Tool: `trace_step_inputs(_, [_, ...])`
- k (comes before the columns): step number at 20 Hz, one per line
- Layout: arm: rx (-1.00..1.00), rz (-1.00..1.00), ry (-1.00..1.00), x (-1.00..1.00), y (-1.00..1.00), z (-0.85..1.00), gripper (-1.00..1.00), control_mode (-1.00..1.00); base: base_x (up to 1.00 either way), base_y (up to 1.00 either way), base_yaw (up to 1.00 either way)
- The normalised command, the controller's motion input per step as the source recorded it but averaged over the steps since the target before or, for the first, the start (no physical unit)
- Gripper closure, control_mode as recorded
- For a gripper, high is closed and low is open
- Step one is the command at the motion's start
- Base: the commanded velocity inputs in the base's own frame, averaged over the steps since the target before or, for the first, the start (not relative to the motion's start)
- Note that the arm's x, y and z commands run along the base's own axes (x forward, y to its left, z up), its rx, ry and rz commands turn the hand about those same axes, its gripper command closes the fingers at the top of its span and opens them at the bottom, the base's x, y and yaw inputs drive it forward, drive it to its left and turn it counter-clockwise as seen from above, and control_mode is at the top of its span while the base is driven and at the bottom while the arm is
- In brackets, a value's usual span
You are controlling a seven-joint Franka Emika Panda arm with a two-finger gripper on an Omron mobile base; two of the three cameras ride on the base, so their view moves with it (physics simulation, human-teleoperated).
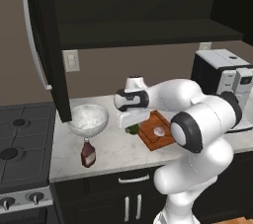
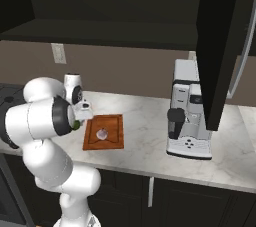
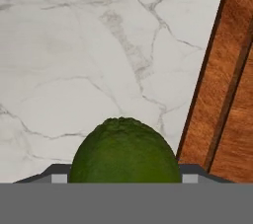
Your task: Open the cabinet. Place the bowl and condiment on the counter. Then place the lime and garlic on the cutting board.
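From the hand camera I see the lime (image 3: 124,150) sitting right between the tips of my gripper (image 3: 121,178), filling the gap between them, so the jaws are closed around the fruit at about its width. In the left base view the gripper (image 1: 131,125) is low over the table (image 1: 113,149), with the lime (image 1: 132,130) showing green just under it, beside the left edge of the cutting board (image 1: 150,136). I cannot tell whether the lime is touching the marble or held just above it. The garlic (image 1: 159,131) already lies on the board, near its middle. The bowl (image 1: 88,119) stands on the table to the left, near the stove (image 1: 20,139), and the condiment (image 1: 88,154) stands upright just in front of it. The cabinet (image 1: 44,45) door hangs open above. A coffee machine (image 2: 187,116) sits further right on the table.
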Motion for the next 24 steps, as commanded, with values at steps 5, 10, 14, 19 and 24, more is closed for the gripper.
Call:
trace_step_inputs(5, [0.0,0.0,0.0,0.0,0.0,0.58,1.0,-1.0,0.0,0.0,0.0])
trace_step_inputs(10, [0.0,-0.02,0.03,0.02,-0.37,0.09,1.0,-1.0,0.0,0.0,0.0])
trace_step_inputs(14, [0.0,-0.02,0.09,0.22,-0.55,0.0,1.0,-1.0,0.0,0.0,0.0])
trace_step_inputs(19, [0.0,0.0,0.1,0.3,-0.56,-0.13,1.0,-1.0,0.0,0.0,0.0])
trace_step_inputs(24, [0.0,0.0,0.06,0.41,-0.37,-0.06,1.0,-1.0,0.0,0.0,0.0])
